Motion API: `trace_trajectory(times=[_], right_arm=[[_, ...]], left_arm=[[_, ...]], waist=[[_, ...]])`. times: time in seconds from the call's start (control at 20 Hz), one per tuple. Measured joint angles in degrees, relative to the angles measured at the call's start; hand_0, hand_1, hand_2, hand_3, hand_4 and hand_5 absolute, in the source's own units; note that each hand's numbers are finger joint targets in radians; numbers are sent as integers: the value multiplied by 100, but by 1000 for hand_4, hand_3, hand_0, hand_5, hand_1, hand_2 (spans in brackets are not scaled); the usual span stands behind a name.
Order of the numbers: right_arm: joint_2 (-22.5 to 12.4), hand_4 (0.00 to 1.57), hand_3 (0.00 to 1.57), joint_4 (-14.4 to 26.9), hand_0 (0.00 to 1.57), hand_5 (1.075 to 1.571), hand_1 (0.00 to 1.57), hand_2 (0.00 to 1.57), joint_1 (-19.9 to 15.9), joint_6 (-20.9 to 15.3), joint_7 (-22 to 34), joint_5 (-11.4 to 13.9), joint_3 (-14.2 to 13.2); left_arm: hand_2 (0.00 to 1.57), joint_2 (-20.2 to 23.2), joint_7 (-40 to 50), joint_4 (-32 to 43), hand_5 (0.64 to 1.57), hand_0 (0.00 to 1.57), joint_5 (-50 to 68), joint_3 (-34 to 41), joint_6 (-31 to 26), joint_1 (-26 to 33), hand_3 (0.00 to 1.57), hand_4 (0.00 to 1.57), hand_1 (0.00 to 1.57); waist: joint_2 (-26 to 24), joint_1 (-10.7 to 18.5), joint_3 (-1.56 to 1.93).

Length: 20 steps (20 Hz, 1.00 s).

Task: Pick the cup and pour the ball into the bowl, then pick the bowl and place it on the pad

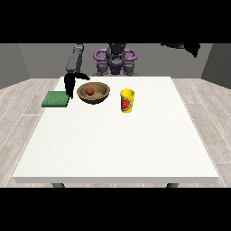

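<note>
1. A large white table (117,135) filled the middle of the view, with the robot (115,58) small at its far edge.
2. A brown wooden bowl (94,93) sat upright on the far left part of the table.
3. A red ball (90,90) lay inside the bowl, on its bottom.
4. A yellow cup (127,100) with a red mark on its side stood upright just to the right of the bowl and slightly nearer, apart from it.
5. A green pad (56,99) lay flat at the table's left edge, to the left of the bowl, with a narrow strip of table between them.
6. The hand at the view's left (71,84) hung over the gap between the pad and the bowl, its grey forearm reaching down from the far side.
7. Its fingers pointed downward towards the pad's right edge, while a thumb or finger stuck out to the right towards the bowl's rim; I could not tell whether it touched the bowl, nor whether the fingers were released or clenched.
8. The hand at the view's right (187,46) was raised high, well above and beyond the table's far right corner, away from every object; its fingers could not be made out.
</note>
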Motion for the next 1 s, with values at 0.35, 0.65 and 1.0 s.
trace_trajectory(times=[0.35, 0.65, 1.0], right_arm=[[80, 0, 0, 886, 0, 1568, 0, 0, -285, 122, -506, 143, 123], [99, 0, 0, 1685, 0, 1571, 0, 0, -678, 71, -1012, 320, 194], [262, 426, 0, 2066, 1222, 1512, 1222, 992, -918, 12, -1277, 231, 157]], left_arm=[[0, 762, -31, 291, 1508, 0, 655, 684, -756, 217, 0, 279, 0], [0, 1225, 24, 429, 1494, 0, 969, 1035, -1019, 301, 0, 244, 0], [0, 1582, 71, 572, 1509, 0, 1233, 1276, -1256, 353, 0, 238, 0]], waist=[[108, -156, 12], [159, -281, 5], [149, -345, -73]])
